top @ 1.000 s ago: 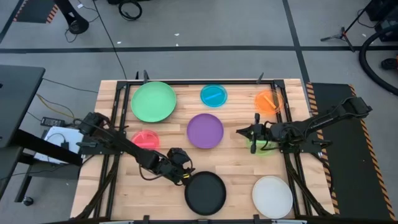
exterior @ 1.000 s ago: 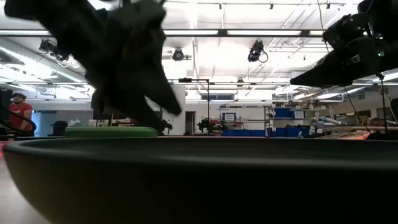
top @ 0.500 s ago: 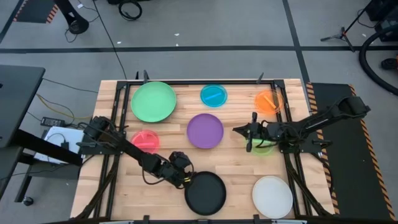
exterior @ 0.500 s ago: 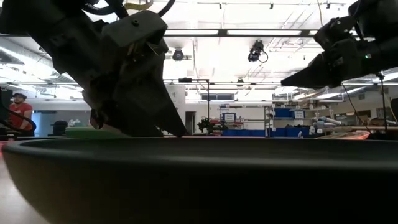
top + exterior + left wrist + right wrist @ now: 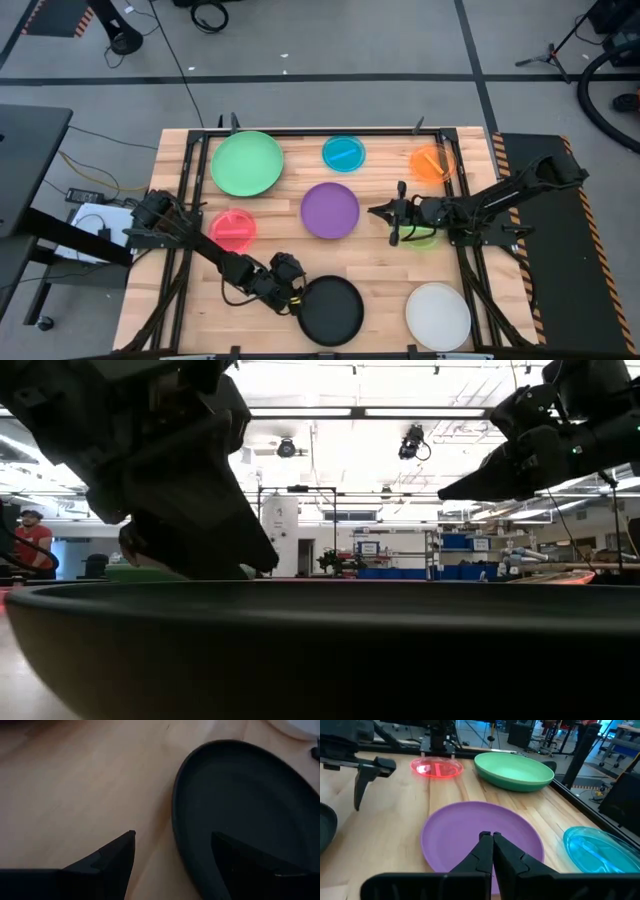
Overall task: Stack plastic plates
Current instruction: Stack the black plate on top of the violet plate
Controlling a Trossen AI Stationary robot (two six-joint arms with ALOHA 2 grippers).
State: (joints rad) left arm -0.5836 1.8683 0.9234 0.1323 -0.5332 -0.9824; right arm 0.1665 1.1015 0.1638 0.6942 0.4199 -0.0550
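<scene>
The black plate [image 5: 335,312] lies flat near the table's near edge and fills the low view [image 5: 320,650]. My left gripper [image 5: 296,299] is open at its left rim. One finger [image 5: 120,847] is over bare wood and the other [image 5: 235,852] over the plate's inside [image 5: 250,795]; I see no touch. My right gripper [image 5: 373,211] is shut [image 5: 491,836] and raised off the table [image 5: 445,495], just right of the purple plate [image 5: 330,210]. The lime plate [image 5: 424,240] lies partly hidden under the right arm. The white plate [image 5: 437,315] is at the near right. A dark green plate does not show.
The light green plate [image 5: 247,163], blue plate [image 5: 344,153] and orange plate [image 5: 432,163] line the far edge. The red plate [image 5: 232,228] lies left of the purple one. Bare wood [image 5: 385,275] lies between the purple, black and white plates. A person [image 5: 30,540] stands far off in the room.
My left gripper has moved toward the near edge and come down to the black plate's left rim. My right gripper has moved toward the table's left, nearer the purple plate. No plate has moved.
</scene>
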